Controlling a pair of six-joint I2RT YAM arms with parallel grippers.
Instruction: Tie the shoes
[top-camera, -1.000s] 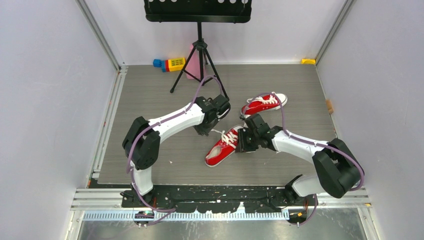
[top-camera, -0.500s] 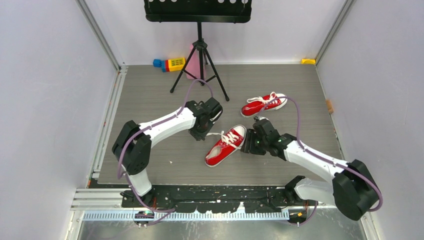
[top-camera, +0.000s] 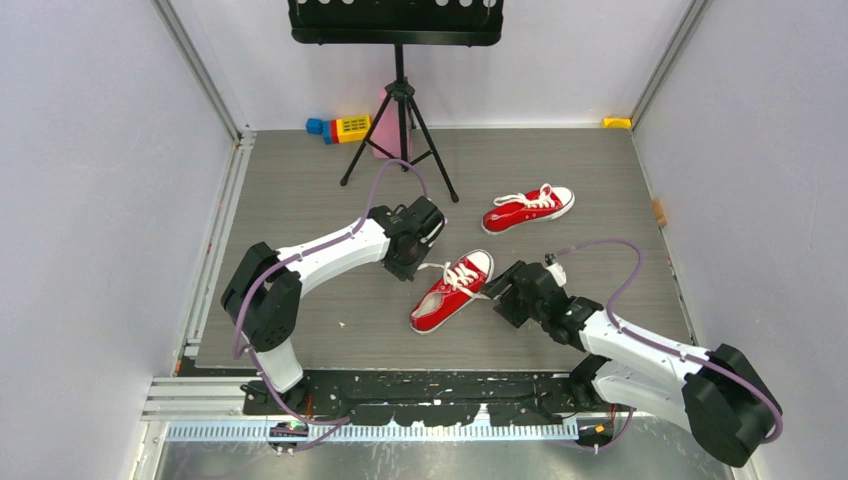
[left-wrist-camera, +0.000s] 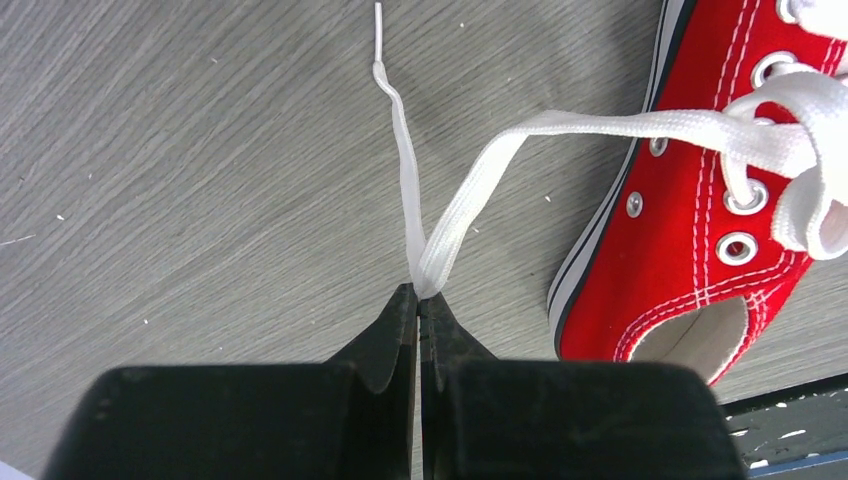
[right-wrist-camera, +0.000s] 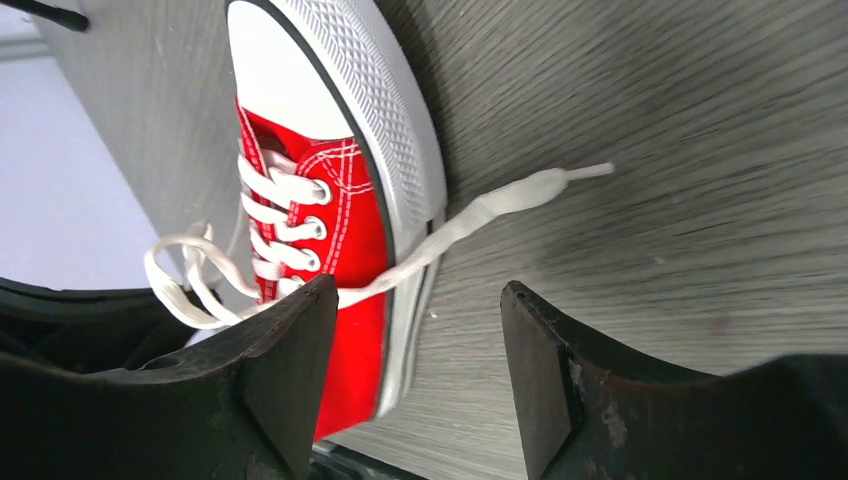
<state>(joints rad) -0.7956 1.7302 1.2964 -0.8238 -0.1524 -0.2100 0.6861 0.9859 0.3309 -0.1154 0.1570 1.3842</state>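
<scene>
Both shoes are small red canvas low-tops with white laces, white rubber soles, white toe caps, white stitching and metal eyelets; a thin dark stripe runs along the sole edge.

The near shoe (top-camera: 452, 292) stands on its sole about midway between the left and right edges of the table (top-camera: 300, 190), in the half closer to the near edge. Its long axis runs diagonally: the toe points toward the far right corner and the heel toward the near left corner. Its laces are threaded but not tied in a bow.

The far shoe (top-camera: 528, 208) also stands on its sole, further back and closer to the right edge, well apart from the first. Its long axis lies nearly parallel to the far edge, with the toe toward the right edge and the heel toward the left.

The left claw (left-wrist-camera: 418, 295) is pressed together, pinching a fold of the lace (left-wrist-camera: 560, 130) that comes from the near shoe's upper eyelets. From that fold the tip of the lace trails away across the wood grain.

The right claw (right-wrist-camera: 420, 300) is spread and grips nothing. It sits low beside the toe end of the near shoe, on its right. A loose lace end (right-wrist-camera: 500, 205) lies flat on the table past that shoe's sole, in front of the spread fingers.

A music stand (top-camera: 400, 90) and toy blocks (top-camera: 340, 127) sit near the far edge.
</scene>
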